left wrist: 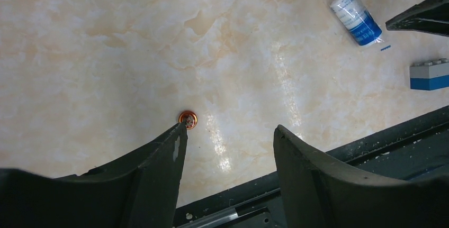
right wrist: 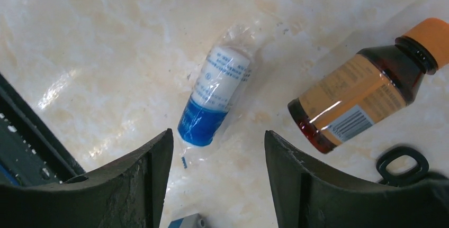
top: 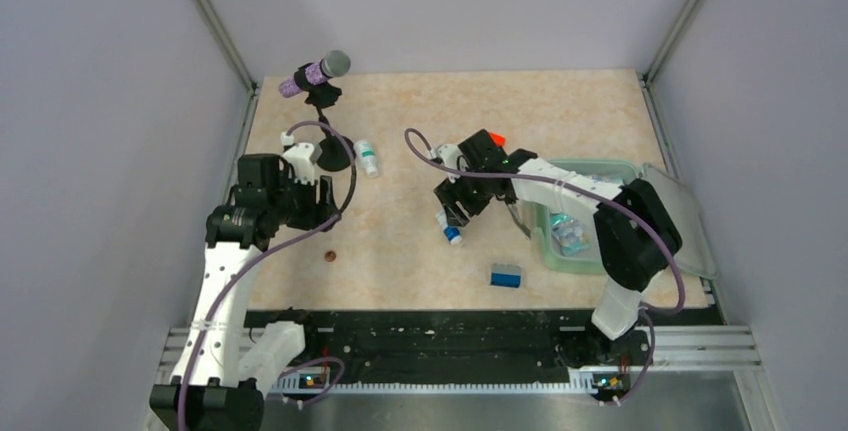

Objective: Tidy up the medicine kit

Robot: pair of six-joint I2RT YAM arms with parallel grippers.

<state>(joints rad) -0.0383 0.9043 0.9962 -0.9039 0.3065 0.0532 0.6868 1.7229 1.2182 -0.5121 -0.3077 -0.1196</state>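
The medicine kit (top: pixel 590 165) is a mint-green case at the right, open, with its lid (top: pixel 685 221) laid out to the right and some packets (top: pixel 568 234) inside. My right gripper (top: pixel 458 213) is open and empty, hovering just over a white-and-blue wrapped roll (top: pixel 449 228) on the table. In the right wrist view the gripper (right wrist: pixel 218 135) has the roll (right wrist: pixel 214 103) just ahead of its open jaws. A brown bottle with an orange cap (right wrist: pixel 360 98) lies to the right. My left gripper (top: pixel 318 196) is open and empty; it also shows in the left wrist view (left wrist: pixel 229 130).
A small blue block (top: pixel 506 275) lies near the front edge. A small copper disc (left wrist: pixel 187 119) lies on the table, well below my left gripper. A small white bottle (top: pixel 369 158) lies by a microphone on a black stand (top: pixel 320 76) at the back left. Walls enclose the table.
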